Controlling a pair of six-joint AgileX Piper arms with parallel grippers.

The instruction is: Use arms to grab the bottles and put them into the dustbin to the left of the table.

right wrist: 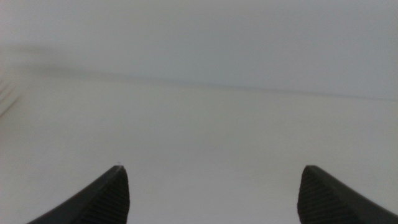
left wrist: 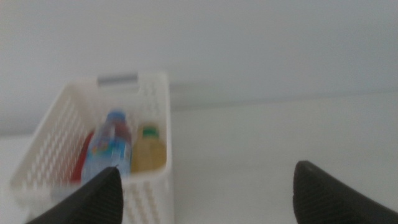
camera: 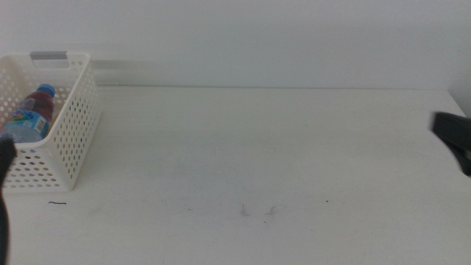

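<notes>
While both grippers (left wrist: 205, 186) (right wrist: 211, 193) gape empty, bottles (left wrist: 107, 149) with unreadable labels fill the dustbin (left wrist: 149, 193).

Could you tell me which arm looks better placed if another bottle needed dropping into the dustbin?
Left, probably. The left gripper, jaws open and empty, faces the dustbin at close range. The right gripper is moving at the table's far right edge.

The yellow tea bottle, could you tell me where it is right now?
The yellow tea bottle lies inside the dustbin at the table's left end, beside the blue-capped water bottle, seen in the left wrist view.
</notes>
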